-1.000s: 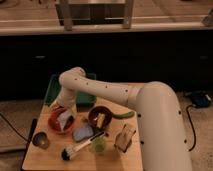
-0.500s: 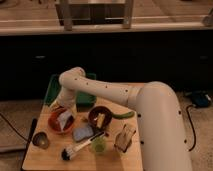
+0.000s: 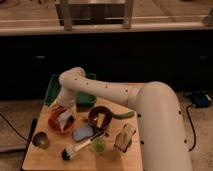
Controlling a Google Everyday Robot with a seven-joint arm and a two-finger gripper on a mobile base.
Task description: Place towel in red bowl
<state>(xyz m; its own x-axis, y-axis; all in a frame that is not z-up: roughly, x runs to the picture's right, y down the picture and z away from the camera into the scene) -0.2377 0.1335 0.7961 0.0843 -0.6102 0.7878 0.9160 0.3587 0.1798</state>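
Note:
The red bowl (image 3: 54,123) sits on the left part of the wooden table. A pale grey-white towel (image 3: 65,120) lies inside it, sticking up toward the bowl's right side. My gripper (image 3: 64,109) hangs from the white arm right above the bowl, at or just over the top of the towel. The arm's wrist is above the gripper.
A green tray (image 3: 85,96) lies behind the bowl. A dark bowl with yellow food (image 3: 100,117), a green vegetable (image 3: 123,115), a blue-grey pad (image 3: 82,133), a brush (image 3: 80,148), a green cup (image 3: 98,145), a snack bag (image 3: 124,138) and a small metal cup (image 3: 40,140) stand around. The wooden table (image 3: 50,159) ends at the left.

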